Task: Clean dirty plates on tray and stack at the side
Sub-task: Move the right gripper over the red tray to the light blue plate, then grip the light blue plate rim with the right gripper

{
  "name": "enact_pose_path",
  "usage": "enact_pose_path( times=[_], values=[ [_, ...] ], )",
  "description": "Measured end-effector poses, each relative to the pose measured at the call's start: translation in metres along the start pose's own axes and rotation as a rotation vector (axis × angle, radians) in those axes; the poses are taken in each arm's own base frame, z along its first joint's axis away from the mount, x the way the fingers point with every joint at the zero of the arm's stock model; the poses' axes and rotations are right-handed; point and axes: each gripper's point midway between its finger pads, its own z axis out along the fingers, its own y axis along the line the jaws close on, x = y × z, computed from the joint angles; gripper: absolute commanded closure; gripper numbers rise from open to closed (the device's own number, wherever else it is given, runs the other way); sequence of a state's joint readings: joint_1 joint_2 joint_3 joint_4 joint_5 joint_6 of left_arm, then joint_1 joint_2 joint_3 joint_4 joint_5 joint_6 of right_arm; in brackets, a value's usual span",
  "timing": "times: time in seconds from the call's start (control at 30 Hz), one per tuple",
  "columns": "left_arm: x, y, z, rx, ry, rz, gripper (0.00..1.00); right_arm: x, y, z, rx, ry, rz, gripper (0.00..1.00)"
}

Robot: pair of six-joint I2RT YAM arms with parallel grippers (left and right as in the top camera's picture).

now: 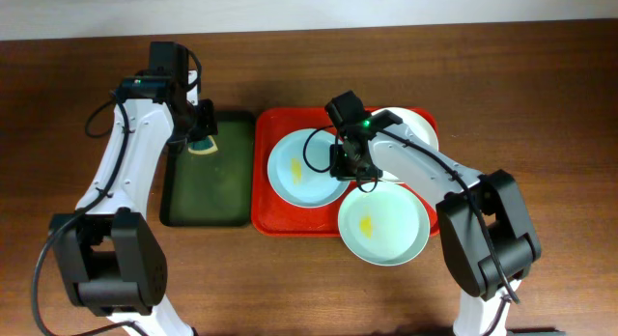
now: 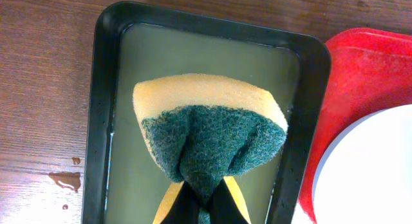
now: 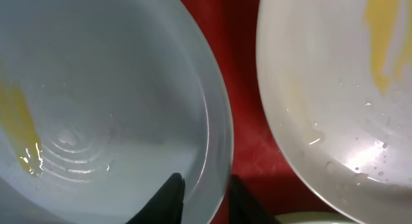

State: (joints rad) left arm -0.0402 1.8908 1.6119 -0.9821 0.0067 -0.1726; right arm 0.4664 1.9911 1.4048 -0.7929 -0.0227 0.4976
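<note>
Sponge point(image 2: 212, 130) tight in left claw point(image 2: 203, 199)

The left arm point(image 1: 126, 162) rises from its base at the near left and reaches forward, wrist bent down. The left gripper point(image 2: 205, 198) points downward, its 2 fingers closed tight on a sponge point(image 2: 212, 121). The right arm point(image 1: 425, 167) stretches from the near right toward the middle, wrist low. The right gripper point(image 3: 205, 197) has its 2 fingers point(image 3: 170, 195) slightly apart, 1 on each side of the rim of a pale blue plate point(image 3: 96, 89); whether they pinch it is unclear.

Left pincer point(image 2: 205, 188) seemingly mostly in front of sponge point(image 2: 212, 114).
</note>
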Motion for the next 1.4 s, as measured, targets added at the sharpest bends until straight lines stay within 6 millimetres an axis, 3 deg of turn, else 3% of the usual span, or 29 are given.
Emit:
enact_pose_path(
  times=[0.13,0.4,0.87,1.1,1.4],
  values=[
    [0.000,0.000,0.000,0.000,0.000,0.000,1.00,-0.004,0.001,0.000,-0.001,-0.017,-0.001,0.68],
    [0.000,0.000,0.000,0.000,0.000,0.000,1.00,-0.009,0.001,0.000,0.004,-0.041,0.000,0.69],
    [0.000,-0.002,0.000,0.001,0.000,0.004,1.00,0.002,0.011,0.000,-0.065,0.019,0.001,0.68],
    [-0.001,-0.002,0.000,0.002,-0.003,0.004,1.00,-0.012,-0.014,-0.004,-0.064,0.020,0.076,0.68],
    [-0.001,-0.002,0.000,0.002,-0.007,0.004,1.00,-0.017,-0.012,-0.001,-0.079,-0.005,0.075,0.69]
  ],
)
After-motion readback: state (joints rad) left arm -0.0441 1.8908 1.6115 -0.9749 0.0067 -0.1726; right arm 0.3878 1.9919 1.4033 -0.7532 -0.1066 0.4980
